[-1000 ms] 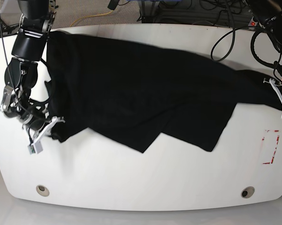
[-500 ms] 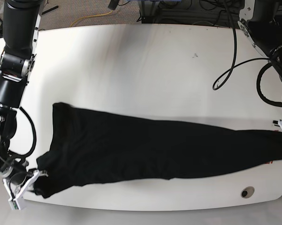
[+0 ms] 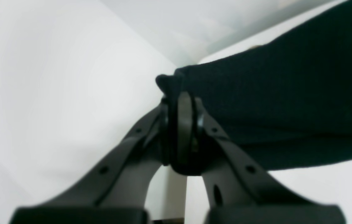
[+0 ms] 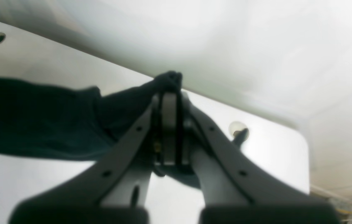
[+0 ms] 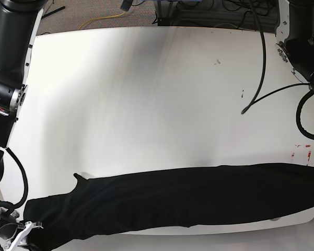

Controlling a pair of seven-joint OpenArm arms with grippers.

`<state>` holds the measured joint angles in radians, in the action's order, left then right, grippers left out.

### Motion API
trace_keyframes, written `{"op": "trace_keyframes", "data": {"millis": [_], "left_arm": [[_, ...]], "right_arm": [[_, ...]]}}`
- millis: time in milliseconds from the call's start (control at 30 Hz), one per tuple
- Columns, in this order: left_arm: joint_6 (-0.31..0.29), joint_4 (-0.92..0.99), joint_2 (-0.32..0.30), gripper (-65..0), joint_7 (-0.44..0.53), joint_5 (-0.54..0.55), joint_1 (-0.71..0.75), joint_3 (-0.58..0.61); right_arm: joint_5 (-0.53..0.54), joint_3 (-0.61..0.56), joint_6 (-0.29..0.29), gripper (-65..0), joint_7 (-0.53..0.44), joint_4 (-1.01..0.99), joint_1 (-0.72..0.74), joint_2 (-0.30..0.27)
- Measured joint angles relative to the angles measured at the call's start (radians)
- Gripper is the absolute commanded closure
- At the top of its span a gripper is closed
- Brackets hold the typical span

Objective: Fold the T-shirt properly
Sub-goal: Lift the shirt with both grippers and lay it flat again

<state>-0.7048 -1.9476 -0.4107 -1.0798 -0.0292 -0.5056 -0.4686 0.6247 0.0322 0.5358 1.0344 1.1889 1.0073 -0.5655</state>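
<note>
The black T-shirt point(image 5: 188, 201) is held up in the air, stretched in a long narrow band between the grippers. No sun print shows. My right gripper point(image 5: 22, 234), at the lower left of the base view, is shut on the shirt's left end. In the right wrist view the gripper point(image 4: 169, 88) pinches a bunched fold of the T-shirt point(image 4: 39, 124). In the left wrist view my left gripper point(image 3: 180, 99) is shut on an end of the T-shirt point(image 3: 287, 93). In the base view the left gripper is almost wholly past the right edge.
The white table point(image 5: 146, 104) stretches away behind the shirt. Red tape marks point(image 5: 303, 149) lie near its right edge. A black cable point(image 5: 256, 78) hangs over the back right. Round holes point(image 4: 238, 129) sit near the table's front corners.
Both grippers have lifted the shirt higher. The shirt has drawn out into a flatter, longer band.
</note>
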Motion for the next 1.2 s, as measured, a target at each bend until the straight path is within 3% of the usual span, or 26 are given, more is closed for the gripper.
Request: {"op": "trace_keyframes", "data": {"millis": [300, 533, 733, 933, 1200], "left_arm": [[-0.001, 0.000, 0.003, -0.3, 0.000, 0.009, 0.204, -0.009], [-0.001, -0.002, 0.011, -0.1, 0.006, 0.014, 0.386, -0.089], [-0.002, -0.005, 0.017, 0.0, 0.019, 0.027, 0.542, -0.089], [-0.003, -0.004, 0.063, -0.1, 0.019, 0.021, 0.640, -0.155], [-0.003, -0.002, 0.076, -1.8, 0.019, 0.019, 0.750, -0.200]], "right_arm": [[0.006, 0.122, 0.007, 0.0, 0.009, 0.000, -0.234, 0.008], [0.008, 0.237, 0.007, 0.0, 0.010, 0.002, -0.430, 0.010], [0.114, 0.326, -0.001, 0.0, 0.000, 0.000, -0.652, 0.009], [0.242, 0.325, -0.003, 0.0, -0.007, 0.000, -0.818, 0.014], [0.256, 0.364, -0.003, 0.0, -0.006, 0.001, -0.917, 0.023]]}}
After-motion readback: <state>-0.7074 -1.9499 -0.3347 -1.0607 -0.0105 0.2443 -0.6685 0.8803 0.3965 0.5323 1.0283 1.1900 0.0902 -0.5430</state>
